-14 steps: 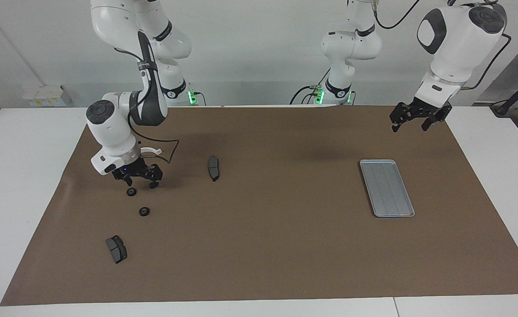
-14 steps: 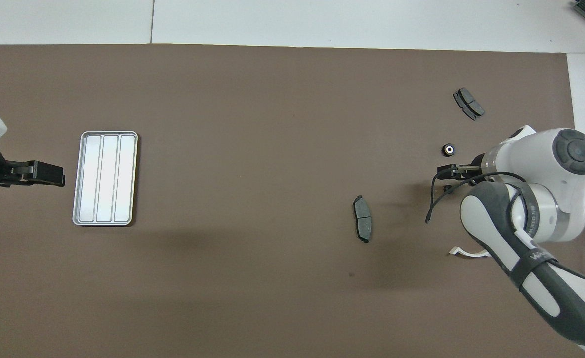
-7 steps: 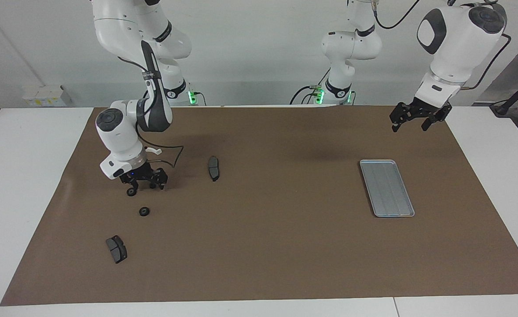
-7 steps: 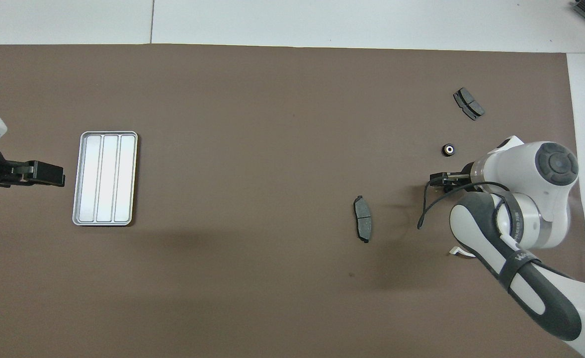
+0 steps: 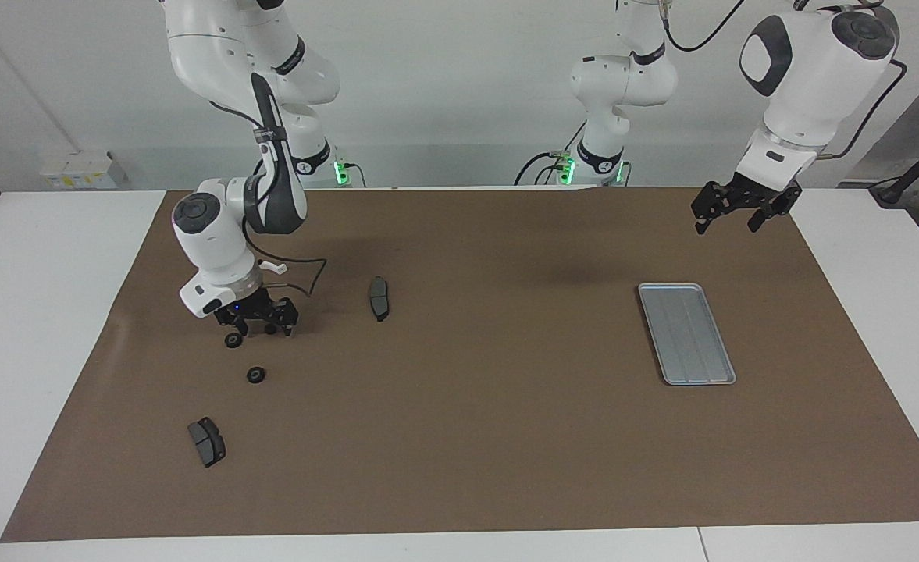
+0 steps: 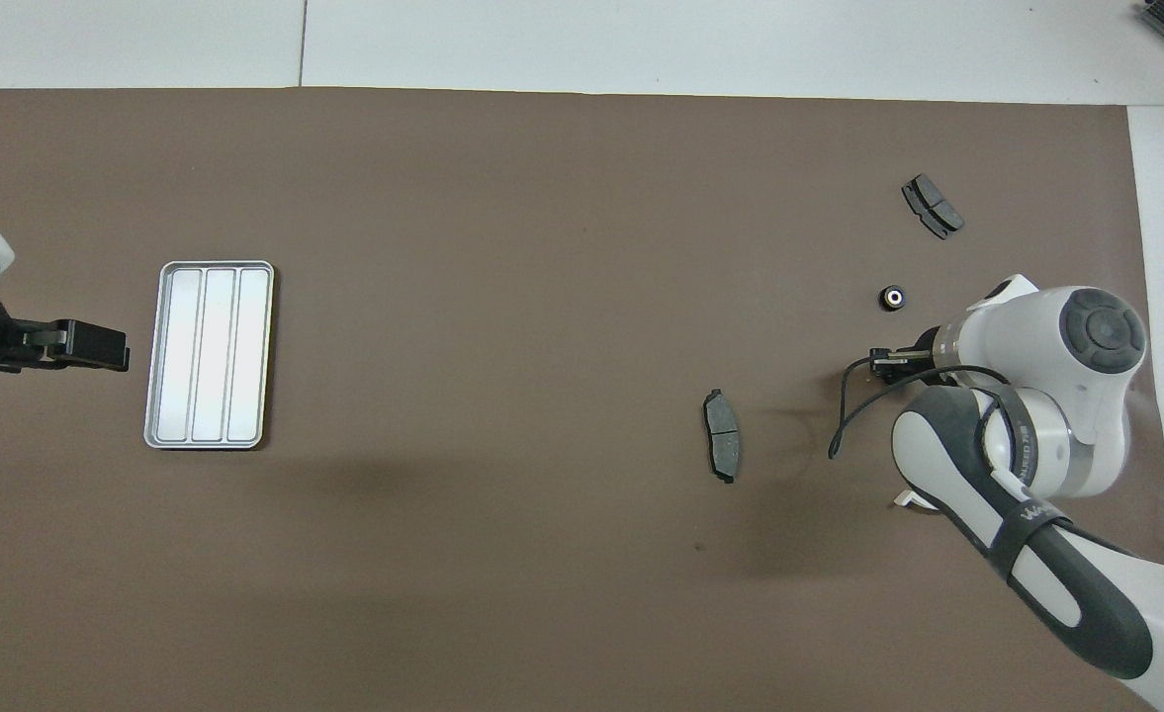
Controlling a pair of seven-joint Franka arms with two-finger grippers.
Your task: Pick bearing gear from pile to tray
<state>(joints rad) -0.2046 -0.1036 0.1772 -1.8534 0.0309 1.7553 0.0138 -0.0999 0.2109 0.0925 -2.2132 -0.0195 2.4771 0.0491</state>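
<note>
I have a plain pale grey wall (image 5: 443,94) at the robots' end of the room. In front of it stands the white table (image 5: 37,312), most of its top covered by a large brown paper mat (image 5: 467,437).

The right gripper (image 5: 260,331) is down at the mat. Its fingers are apart, and they grip nothing.

The left gripper (image 5: 728,222) waits in the air over the mat's edge at the left arm's end, its fingers apart and holding nothing. Just beside it, toward the middle of the table, lies the flat rectangular silver-grey metal tray (image 5: 685,333), with nothing in it.

One dark grey curved brake pad (image 5: 379,298) lies near the right gripper, on its tray side. A second dark grey brake pad (image 5: 207,442) lies well apart from that gripper and farther from the robots than it. A white curved plastic bracket (image 5: 272,267) shows beside the right arm's wrist.

One small black round bearing gear (image 5: 233,340) sits right at the right gripper's outer fingertip, on the mat or just off it. Another small black gear (image 5: 255,375) lies on the mat near that gripper.
</note>
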